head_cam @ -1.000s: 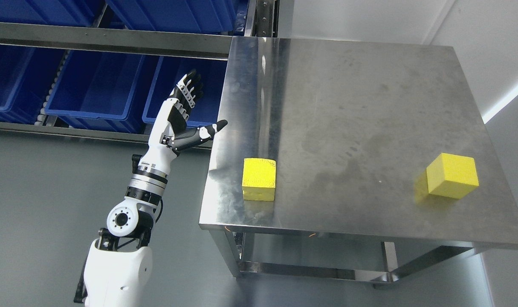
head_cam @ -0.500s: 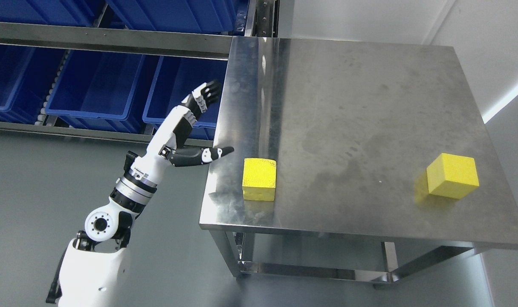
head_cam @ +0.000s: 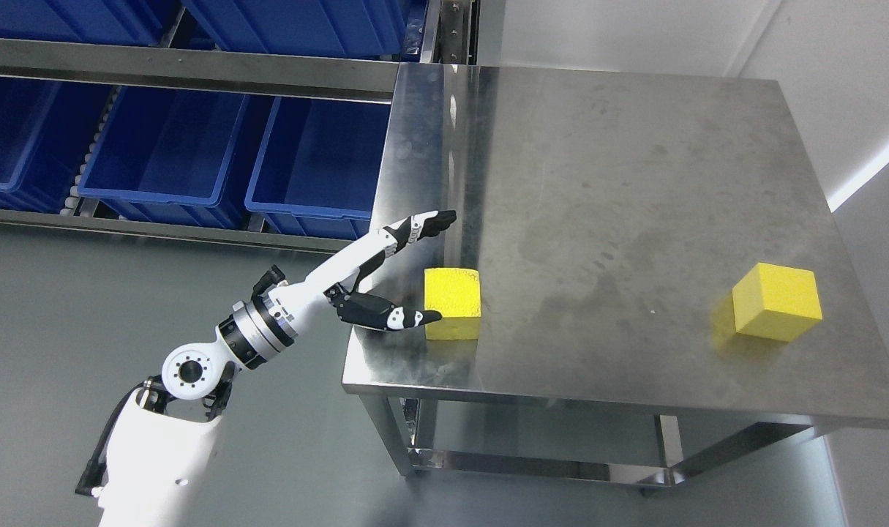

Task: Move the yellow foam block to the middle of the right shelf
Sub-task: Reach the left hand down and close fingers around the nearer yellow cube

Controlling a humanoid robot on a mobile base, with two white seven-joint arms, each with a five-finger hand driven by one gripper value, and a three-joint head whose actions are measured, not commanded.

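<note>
The left hand [head_cam: 385,274] is spread wide and holds nothing: the straight fingers [head_cam: 422,224] reach over the steel table [head_cam: 598,183], and the thumb tip touches the near foam block [head_cam: 453,304]. This yellow cube has a porous face and stands near the table's front left corner. A second block [head_cam: 776,301] sits well apart, near the right edge. Blue plastic bins [head_cam: 159,154] are cut off at the picture's left.

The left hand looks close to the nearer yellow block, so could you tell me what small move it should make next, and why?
Probably close the fingers. The left hand is open and straddles the near yellow block: thumb at its front left face, fingers stretched beyond its far side. Nothing grips it yet, and it sits flat on the table.
</note>
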